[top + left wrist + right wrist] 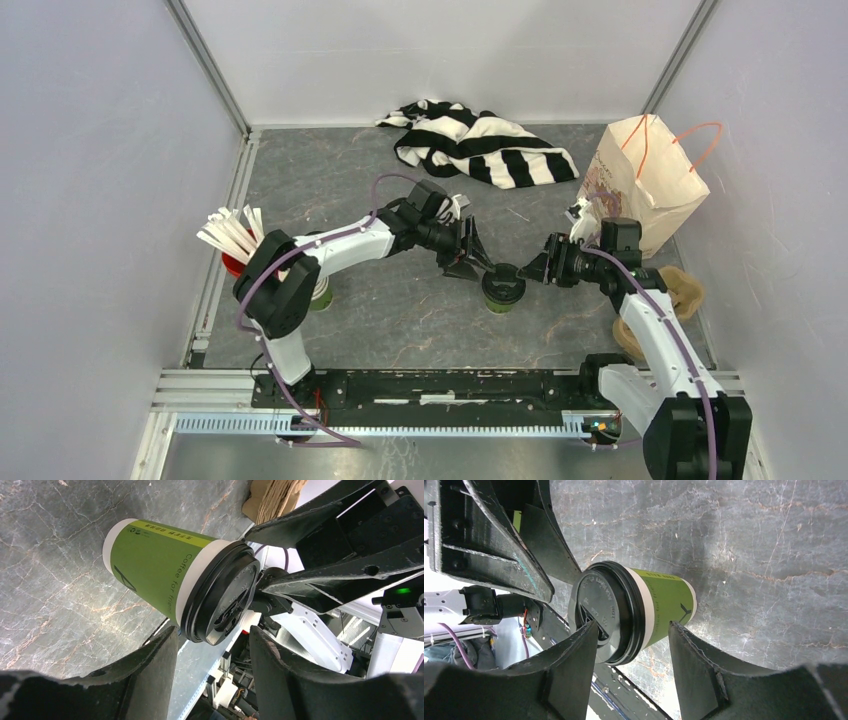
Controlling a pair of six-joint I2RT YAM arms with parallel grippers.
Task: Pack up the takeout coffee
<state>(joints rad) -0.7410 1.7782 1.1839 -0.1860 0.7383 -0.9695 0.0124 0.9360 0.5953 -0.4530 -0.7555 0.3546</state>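
Grey stone table [400, 320]. Takeout coffee [502, 287] prob. light, crushable paper; you'd grip below lid [599, 610]. Both jaws straddle it; clamped or not, can't tell.

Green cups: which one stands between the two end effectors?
The takeout coffee, black-lidded, at mid-table; the other green cup sits far left, partly hidden.

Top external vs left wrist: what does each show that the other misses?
Top external only: the striped cloth, the paper bag and the white sticks in a red holder.
Left wrist only: the lettering on the cup's green wall and the moulded detail of its black lid.
Both: the takeout coffee upright on the table, with the left gripper and right gripper at its lid from opposite sides. Neither view shows whether they touch it.
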